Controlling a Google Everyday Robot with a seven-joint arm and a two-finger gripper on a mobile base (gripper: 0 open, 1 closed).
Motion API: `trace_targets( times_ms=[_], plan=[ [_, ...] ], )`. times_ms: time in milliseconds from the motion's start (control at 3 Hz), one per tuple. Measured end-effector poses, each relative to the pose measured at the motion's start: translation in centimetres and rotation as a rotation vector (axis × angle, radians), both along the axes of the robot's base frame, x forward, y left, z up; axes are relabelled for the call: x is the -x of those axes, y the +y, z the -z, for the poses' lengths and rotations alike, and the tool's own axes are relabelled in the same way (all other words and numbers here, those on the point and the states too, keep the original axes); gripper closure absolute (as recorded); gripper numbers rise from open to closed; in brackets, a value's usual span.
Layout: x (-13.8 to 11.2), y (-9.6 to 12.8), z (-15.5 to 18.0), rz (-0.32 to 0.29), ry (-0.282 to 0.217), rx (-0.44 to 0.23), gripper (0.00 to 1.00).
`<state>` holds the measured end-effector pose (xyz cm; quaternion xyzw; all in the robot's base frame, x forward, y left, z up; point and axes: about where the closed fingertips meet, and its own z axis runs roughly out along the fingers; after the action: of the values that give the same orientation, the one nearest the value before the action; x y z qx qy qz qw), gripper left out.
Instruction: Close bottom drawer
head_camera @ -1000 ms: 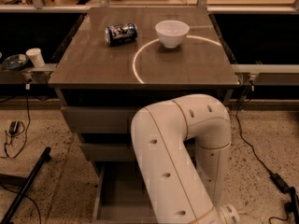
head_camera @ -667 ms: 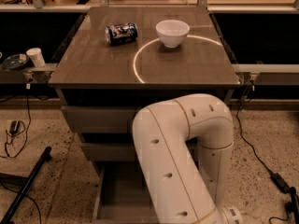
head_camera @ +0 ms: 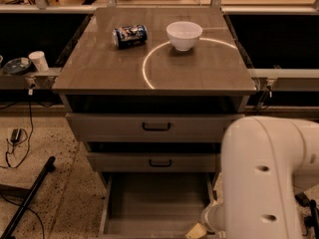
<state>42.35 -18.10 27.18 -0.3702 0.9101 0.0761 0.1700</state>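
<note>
The bottom drawer (head_camera: 154, 203) of the grey-brown cabinet stands pulled far out, and its tray looks empty. Its front runs off the lower edge of the view. Above it, the middle drawer (head_camera: 159, 162) and the top drawer (head_camera: 155, 127) sit slightly out, each with a small black handle. My white arm (head_camera: 269, 178) fills the lower right. Of my gripper (head_camera: 196, 231) only a small tan tip shows, at the bottom edge by the open drawer's front right corner.
On the cabinet top (head_camera: 199, 73) lie a blue can (head_camera: 129, 35) on its side and a white bowl (head_camera: 184, 35). A paper cup (head_camera: 38, 60) stands on the left ledge. A black pole (head_camera: 27, 198) and cables lie on the floor to the left.
My arm has swung from the middle of the view to the lower right, uncovering the drawer fronts and the open bottom drawer. The drawers have not moved.
</note>
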Motion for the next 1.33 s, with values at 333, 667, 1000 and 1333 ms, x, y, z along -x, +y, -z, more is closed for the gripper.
trace_targets(
  times_ms=[333,667,1000,1333],
  plan=[
    [-1.6,1.6,-0.3,-0.015,-0.018,-0.057,0.0],
    [-0.8,1.7,-0.5,-0.015,-0.012,-0.052,0.0],
    [3.4,0.8,-2.0,0.051,-0.022,-0.031,0.0],
    [4.0,0.7,-2.1,0.056,-0.021,-0.024,0.0]
  ],
)
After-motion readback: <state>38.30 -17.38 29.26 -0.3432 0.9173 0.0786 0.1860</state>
